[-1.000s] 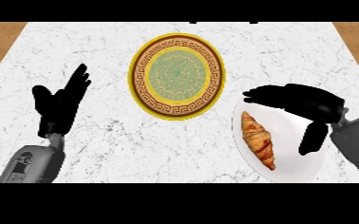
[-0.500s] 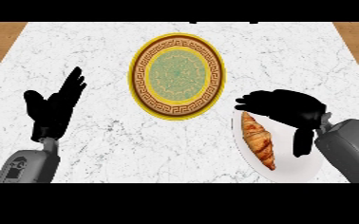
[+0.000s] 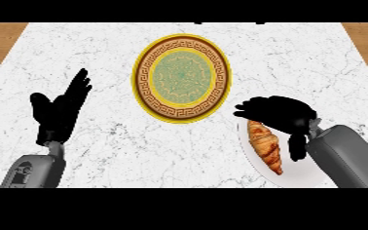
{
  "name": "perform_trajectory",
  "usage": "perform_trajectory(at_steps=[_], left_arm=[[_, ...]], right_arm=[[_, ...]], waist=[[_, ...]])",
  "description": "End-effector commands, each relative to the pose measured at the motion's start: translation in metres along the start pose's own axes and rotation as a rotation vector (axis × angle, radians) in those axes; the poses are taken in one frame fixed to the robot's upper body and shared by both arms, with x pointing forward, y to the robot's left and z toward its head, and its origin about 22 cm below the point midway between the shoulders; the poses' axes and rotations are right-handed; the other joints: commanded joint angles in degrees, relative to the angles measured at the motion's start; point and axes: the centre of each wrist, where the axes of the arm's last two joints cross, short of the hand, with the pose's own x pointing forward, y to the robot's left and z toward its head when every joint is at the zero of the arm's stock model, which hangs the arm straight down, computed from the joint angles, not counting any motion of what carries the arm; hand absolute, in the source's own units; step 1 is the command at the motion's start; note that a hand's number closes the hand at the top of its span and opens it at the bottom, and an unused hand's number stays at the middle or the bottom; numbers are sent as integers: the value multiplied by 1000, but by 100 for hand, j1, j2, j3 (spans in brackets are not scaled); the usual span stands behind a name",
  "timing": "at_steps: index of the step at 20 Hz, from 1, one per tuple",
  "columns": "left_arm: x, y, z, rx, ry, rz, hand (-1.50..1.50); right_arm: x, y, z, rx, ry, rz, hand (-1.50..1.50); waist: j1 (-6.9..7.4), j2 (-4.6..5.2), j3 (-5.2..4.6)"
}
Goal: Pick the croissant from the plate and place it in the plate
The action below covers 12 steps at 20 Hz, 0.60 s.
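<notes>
My right hand [image 3: 282,116], fingers stretched out and gripping nothing, hovers over the croissant's [image 3: 265,146] far end; it lies lengthwise, pointing away from me.

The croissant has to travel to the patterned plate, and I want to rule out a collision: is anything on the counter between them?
Nothing visible does. The croissant lies on the white plate under the right hand, and only bare marble counter separates it from the gold-rimmed patterned plate. The left hand rests open, far aside.
</notes>
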Motion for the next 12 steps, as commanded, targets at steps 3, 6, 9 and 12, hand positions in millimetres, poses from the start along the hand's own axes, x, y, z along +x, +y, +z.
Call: perform_trajectory(at_steps=[3,6,9,12], left_arm=[[4,1,2,6,-6,10,0],[-9,6,1,7,-7,12,0],[13,-2,-3,7,7,-9,0],[-2,11,6,15,10,14,0]], right_arm=[[10,13,-23,-6,19,22,-150],[-2,10,-24,5,27,42,-150],[18,36,-42,48,27,87,-150],[10,25,-14,122,4,107,150]], waist=[[5,0,1],[7,3,0],[13,1,2],[-9,-8,-1]])
